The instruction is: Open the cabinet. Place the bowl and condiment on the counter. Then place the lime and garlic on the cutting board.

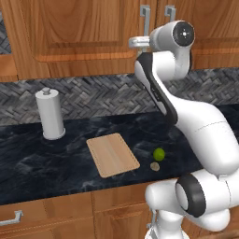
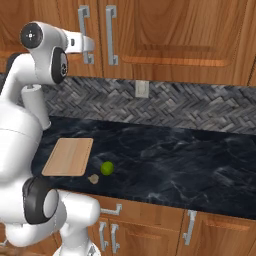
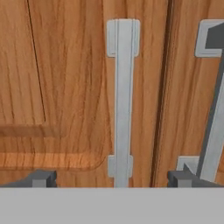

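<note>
Hand view: gripper (image 3: pixel 112 177) wide open, empty, straddling left door handle (image 3: pixel 122 100) of closed cabinet (image 3: pixel 65 87).

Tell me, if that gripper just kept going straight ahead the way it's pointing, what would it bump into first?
Probably the grey bar handle on the cabinet door. It sits centred between the open gripper tips, with the closed wooden door right behind it. How near it is, I can't tell.
</note>
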### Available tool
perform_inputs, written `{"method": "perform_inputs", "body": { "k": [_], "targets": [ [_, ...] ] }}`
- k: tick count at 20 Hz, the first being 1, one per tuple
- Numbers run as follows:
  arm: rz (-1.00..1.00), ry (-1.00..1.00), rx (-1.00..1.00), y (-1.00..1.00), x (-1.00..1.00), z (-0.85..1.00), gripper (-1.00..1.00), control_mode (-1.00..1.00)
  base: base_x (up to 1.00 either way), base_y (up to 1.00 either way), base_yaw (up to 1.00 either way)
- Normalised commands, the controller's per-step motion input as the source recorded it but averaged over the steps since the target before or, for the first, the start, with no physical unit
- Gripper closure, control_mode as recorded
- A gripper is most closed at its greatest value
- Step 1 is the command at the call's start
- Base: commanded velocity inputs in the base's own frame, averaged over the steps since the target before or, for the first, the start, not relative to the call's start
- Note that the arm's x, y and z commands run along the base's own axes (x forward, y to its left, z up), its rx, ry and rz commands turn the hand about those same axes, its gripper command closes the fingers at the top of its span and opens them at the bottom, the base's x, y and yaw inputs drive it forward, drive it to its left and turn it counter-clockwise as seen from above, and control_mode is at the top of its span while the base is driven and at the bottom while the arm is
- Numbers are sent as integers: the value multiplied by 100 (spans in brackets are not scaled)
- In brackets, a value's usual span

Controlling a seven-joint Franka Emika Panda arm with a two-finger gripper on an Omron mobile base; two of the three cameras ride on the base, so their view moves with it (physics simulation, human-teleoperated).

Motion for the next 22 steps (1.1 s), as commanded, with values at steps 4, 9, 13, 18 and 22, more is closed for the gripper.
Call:
{"method": "perform_inputs", "body": {
  "k": [4,9,13,18,22],
  "targets": [
    [0,0,0,0,31,0,-100,-100,0,0,0],
    [0,1,0,0,36,-1,-100,-100,0,0,0],
    [0,4,0,0,39,-3,-100,-100,0,0,0],
    [0,4,0,0,40,-6,-100,-100,0,0,0],
    [0,5,0,0,37,-7,-100,-100,0,0,0]
  ]
}}
